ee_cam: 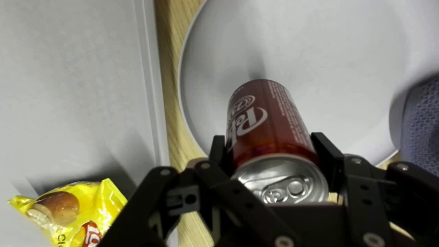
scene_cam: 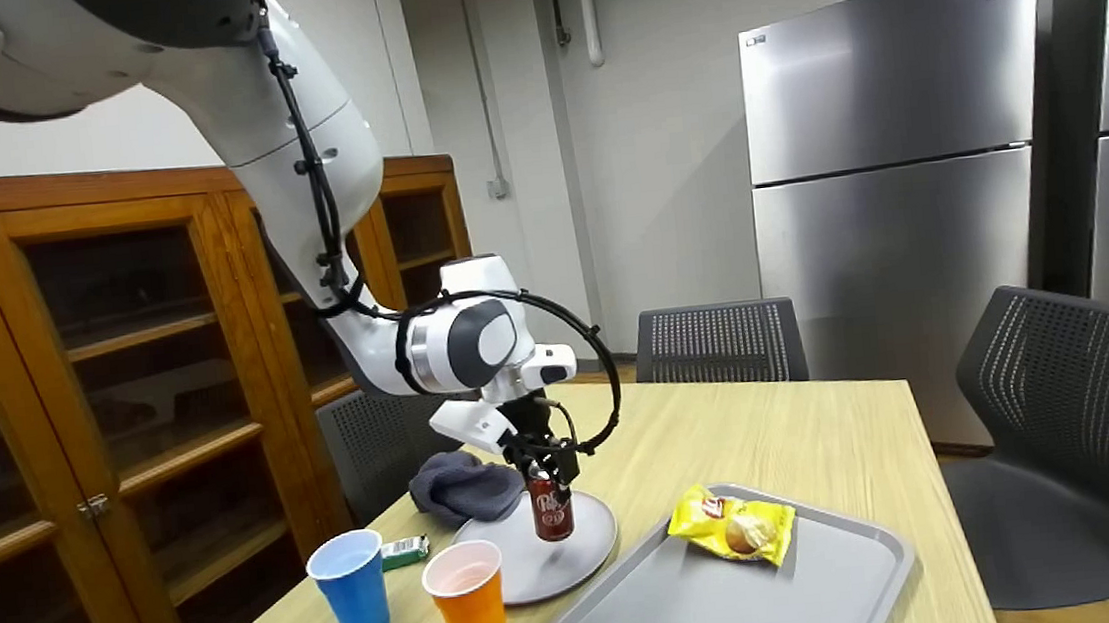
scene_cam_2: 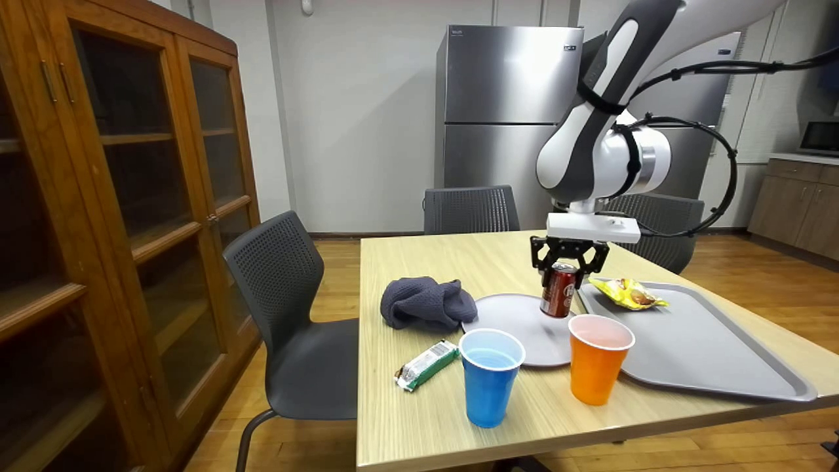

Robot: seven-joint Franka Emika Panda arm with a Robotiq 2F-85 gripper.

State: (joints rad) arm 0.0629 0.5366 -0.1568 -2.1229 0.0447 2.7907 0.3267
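Over round grey plate, toward rim nearest grey rectangular tray: dark-red metal soda can, slightly tilted, pinched by black gripper. My worry: weak squeeze, smooth sides slipping, can knocking orange plastic cup.

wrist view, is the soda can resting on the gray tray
No, the soda can is clamped between the fingers, while the gray tray lies apart at the picture's left.

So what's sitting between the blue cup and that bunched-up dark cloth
A green-and-white wrapped bar lies on the table between the blue cup and the dark cloth, as both exterior views show.
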